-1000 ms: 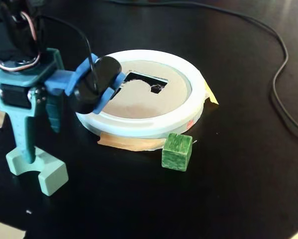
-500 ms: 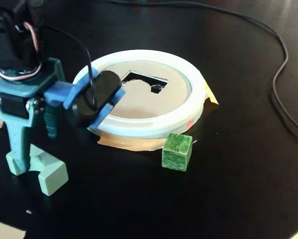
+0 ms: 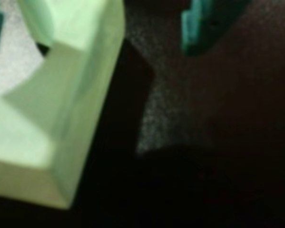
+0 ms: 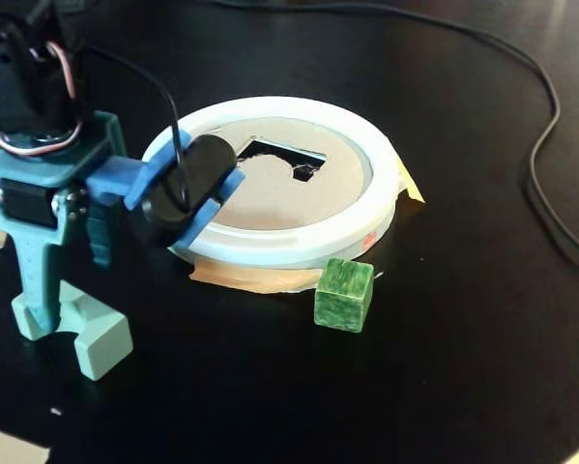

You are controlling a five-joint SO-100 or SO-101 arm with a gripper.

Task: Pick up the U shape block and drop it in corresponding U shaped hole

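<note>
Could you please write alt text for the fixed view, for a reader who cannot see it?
A teal gripper reaches down with its jaws apart around a pale green arch block on a black table. Right of it lies a white-rimmed tan disc with a dark cutout, and a darker green cube sits nearby.

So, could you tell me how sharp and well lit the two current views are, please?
Wrist view: soft and out of focus, the U shape block fills the left, brightly lit, throwing a hard dark shadow to its right. Fixed view: sharp, sunlit, the white ring is bright, the green cube crisp on the black table.
</note>
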